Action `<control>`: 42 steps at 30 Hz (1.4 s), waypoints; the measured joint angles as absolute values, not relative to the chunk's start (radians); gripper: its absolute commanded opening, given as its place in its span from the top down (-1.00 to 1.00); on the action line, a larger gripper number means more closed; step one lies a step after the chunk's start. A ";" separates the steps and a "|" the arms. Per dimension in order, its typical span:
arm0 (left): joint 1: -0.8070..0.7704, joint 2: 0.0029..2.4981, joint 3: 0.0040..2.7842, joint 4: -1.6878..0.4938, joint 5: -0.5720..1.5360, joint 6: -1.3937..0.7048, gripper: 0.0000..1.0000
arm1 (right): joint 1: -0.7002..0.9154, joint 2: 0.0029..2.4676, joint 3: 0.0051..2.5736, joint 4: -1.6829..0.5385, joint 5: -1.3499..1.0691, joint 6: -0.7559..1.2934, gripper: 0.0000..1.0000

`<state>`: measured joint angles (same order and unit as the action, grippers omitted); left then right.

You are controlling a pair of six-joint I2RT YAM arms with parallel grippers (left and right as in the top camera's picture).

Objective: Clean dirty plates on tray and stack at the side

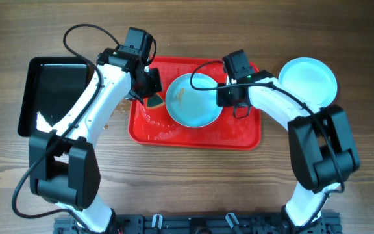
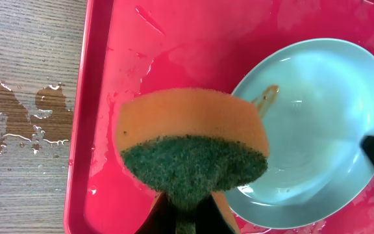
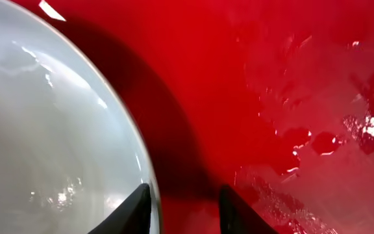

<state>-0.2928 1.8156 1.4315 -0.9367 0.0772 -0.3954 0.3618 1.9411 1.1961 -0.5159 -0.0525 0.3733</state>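
Plate (image 1: pixel 190 107) on red tray (image 1: pixel 193 136), second plate (image 1: pixel 308 79) aside, one sponge (image 2: pixel 193 140)

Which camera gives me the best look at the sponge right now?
The left wrist view: the sponge fills the middle of the frame, orange body and green scrub face, pinched in the left gripper. Overhead shows only a small green sliver beside the arm. The right wrist view misses it.
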 measured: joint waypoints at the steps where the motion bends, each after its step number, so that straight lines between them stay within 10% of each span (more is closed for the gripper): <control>1: -0.293 1.816 1.431 -0.937 0.078 -0.395 0.92 | 0.362 1.941 1.200 -0.516 -0.055 0.377 0.33; 15: -0.293 1.816 1.431 -0.935 0.077 -0.395 0.92 | 0.362 1.946 1.206 -0.582 -0.164 0.487 0.91; 42: -0.418 1.939 1.431 -0.718 0.119 -0.451 0.92 | 0.371 1.960 1.208 -0.429 -0.175 0.494 0.91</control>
